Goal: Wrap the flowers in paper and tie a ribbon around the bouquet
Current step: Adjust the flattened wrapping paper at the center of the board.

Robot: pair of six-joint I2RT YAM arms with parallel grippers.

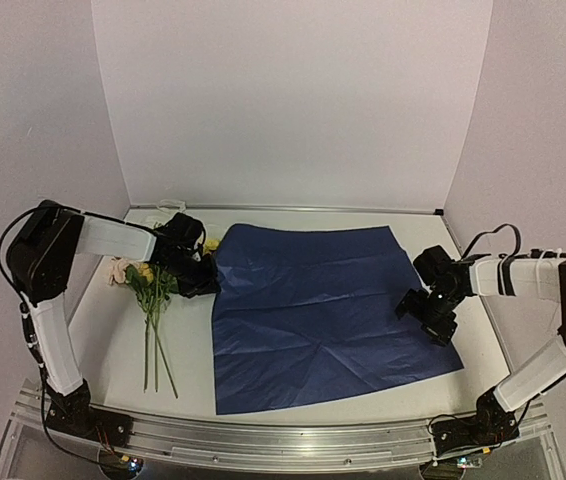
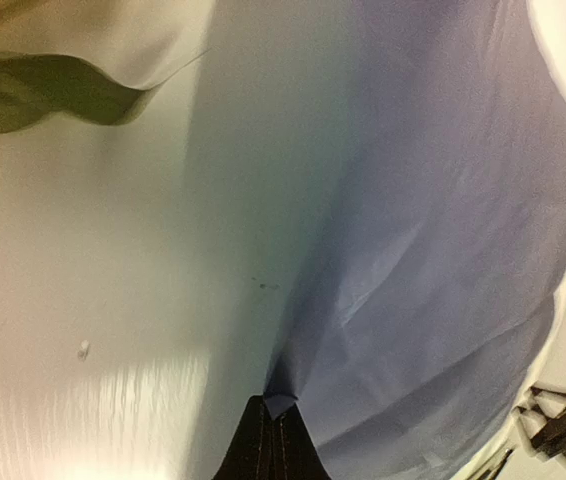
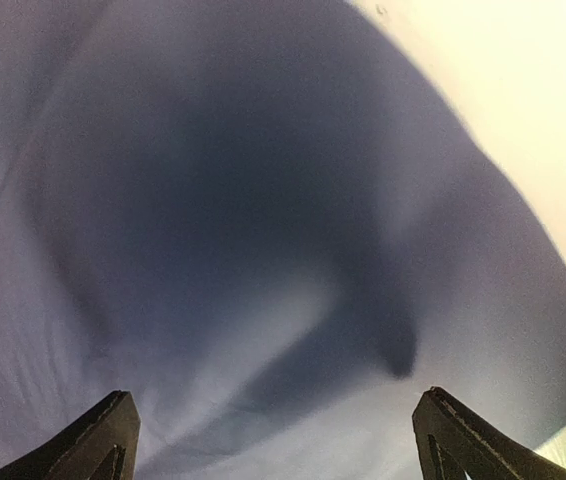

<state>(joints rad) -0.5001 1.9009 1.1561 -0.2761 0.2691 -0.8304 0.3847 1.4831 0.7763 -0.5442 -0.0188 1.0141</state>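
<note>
The paper (image 1: 313,315) lies spread out, dark blue side up, across the middle of the tabletop (image 1: 98,340). The left claw (image 1: 201,278) is pressed together on the paper's left edge, and the left wrist view shows it pinching a small fold. The flowers (image 1: 149,285) lie just left of that claw, blooms far, stems pointing near. The right claw (image 1: 425,312) hangs spread wide over the paper's right edge.

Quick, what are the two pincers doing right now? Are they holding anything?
Left pincer: closed, pinching the edge of the large creased blue paper sheet.
Right pincer: open, holding nothing.
</note>
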